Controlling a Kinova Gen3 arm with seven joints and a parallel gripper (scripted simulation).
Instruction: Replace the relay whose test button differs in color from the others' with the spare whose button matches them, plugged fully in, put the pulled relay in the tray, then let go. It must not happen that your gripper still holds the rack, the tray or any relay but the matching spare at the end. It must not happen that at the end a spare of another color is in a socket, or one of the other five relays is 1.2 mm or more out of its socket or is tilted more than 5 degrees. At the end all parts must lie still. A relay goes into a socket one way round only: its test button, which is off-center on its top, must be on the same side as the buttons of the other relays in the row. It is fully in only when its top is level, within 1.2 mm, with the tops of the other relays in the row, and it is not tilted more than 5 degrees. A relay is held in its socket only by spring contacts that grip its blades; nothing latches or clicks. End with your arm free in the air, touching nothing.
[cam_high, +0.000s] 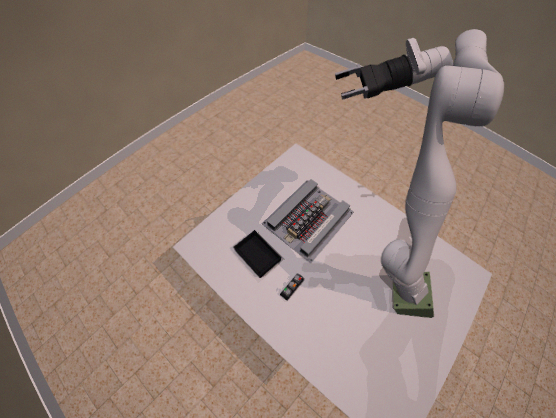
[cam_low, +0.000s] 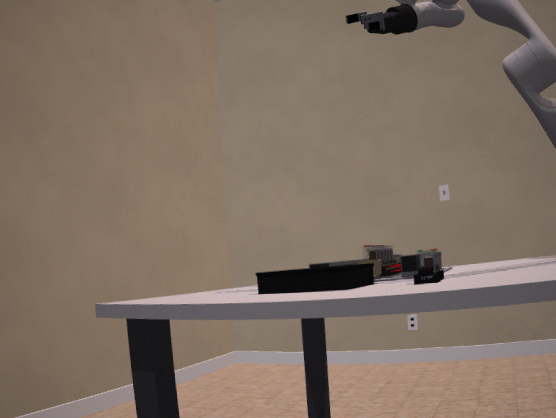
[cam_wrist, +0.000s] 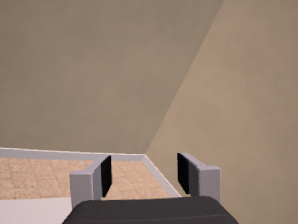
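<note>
A grey panel lies on the white table. It carries a row of relays, mostly with red buttons; they are too small to tell which one differs. A black tray lies beside the panel. A small black holder in front of the tray holds two spare relays, one with a red button and one with a green button. My gripper is open and empty. It points sideways, high above the table and far from the panel.
The arm's green base stands on the table to the right of the panel. The wrist view shows mainly the wall, a strip of floor and a corner of the table.
</note>
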